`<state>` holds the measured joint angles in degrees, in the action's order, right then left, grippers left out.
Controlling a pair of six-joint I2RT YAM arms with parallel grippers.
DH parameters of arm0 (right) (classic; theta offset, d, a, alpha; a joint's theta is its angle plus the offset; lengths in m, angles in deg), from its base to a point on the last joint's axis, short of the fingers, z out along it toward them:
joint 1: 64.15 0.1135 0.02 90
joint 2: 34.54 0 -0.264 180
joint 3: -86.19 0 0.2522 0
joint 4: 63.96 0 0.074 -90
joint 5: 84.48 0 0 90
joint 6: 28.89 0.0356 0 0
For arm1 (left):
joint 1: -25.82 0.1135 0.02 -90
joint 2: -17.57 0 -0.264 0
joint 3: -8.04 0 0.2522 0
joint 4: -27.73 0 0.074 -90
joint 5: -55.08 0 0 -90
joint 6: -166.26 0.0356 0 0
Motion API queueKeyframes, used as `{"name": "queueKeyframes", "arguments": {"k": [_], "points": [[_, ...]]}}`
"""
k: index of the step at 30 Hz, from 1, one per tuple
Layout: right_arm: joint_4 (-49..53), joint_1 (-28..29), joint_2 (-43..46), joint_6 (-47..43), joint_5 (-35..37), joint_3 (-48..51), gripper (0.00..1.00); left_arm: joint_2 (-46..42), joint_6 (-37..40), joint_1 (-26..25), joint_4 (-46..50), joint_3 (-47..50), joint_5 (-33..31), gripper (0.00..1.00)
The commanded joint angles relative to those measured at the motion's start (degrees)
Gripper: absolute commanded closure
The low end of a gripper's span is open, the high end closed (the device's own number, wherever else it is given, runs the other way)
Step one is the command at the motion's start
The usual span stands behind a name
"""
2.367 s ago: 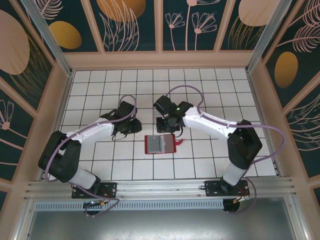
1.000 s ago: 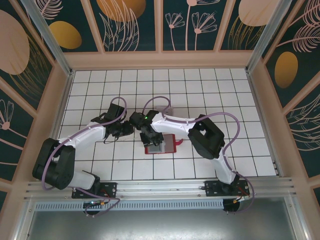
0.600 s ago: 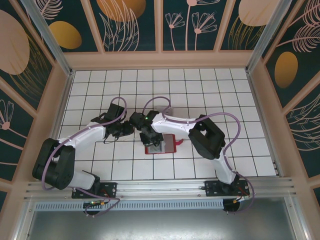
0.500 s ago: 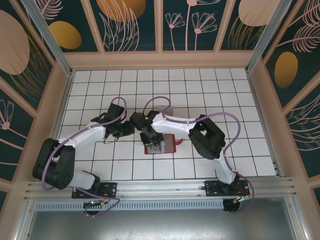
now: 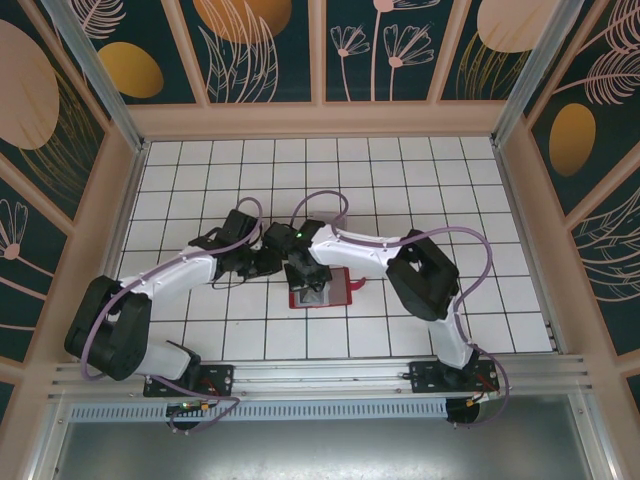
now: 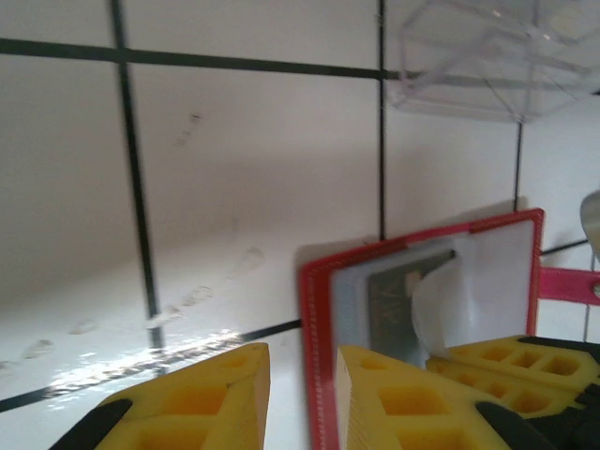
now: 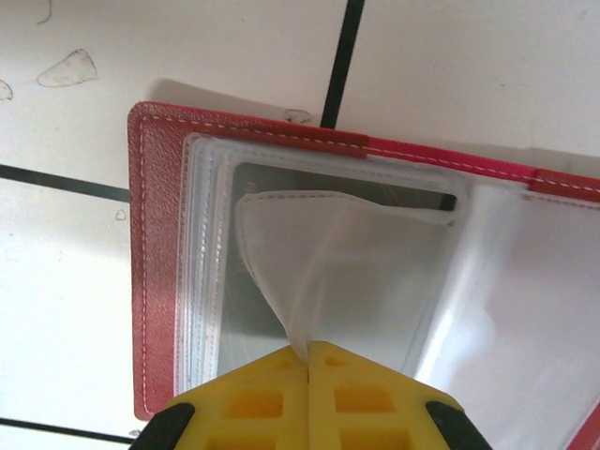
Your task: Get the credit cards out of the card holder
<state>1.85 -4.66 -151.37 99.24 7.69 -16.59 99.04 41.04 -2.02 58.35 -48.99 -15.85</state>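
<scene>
Snapping shut moments ago, the right gripper [image 7: 307, 364] pinches a clear flap [image 7: 347, 267] of the card holder [image 7: 155, 281], credit cards [image 6: 390, 298] still inside; left gripper [image 6: 302, 398] ajar, empty.

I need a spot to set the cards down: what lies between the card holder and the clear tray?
Bare white tile crossed by a dark grout line, in the left wrist view; the card holder and clear tray lie apart.
</scene>
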Motion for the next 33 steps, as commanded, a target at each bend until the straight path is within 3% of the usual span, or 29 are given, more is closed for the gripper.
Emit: {"name": "queueKeyframes", "arguments": {"k": [1,18,33], "points": [[0.71,-0.65,4.24,1.85,1.7,1.83,0.94,0.84,-2.45,-1.89,-2.86,0.98,2.81,0.73],[1.43,-1.12,10.63,4.77,4.68,8.29,0.83,6.09,-4.97,-8.24,-7.41,0.07,7.25,0.76],[4.97,-4.4,20.18,6.22,8.67,13.43,0.77,13.1,-5.74,-14.06,-7.72,-6.67,8.04,0.76]]}}
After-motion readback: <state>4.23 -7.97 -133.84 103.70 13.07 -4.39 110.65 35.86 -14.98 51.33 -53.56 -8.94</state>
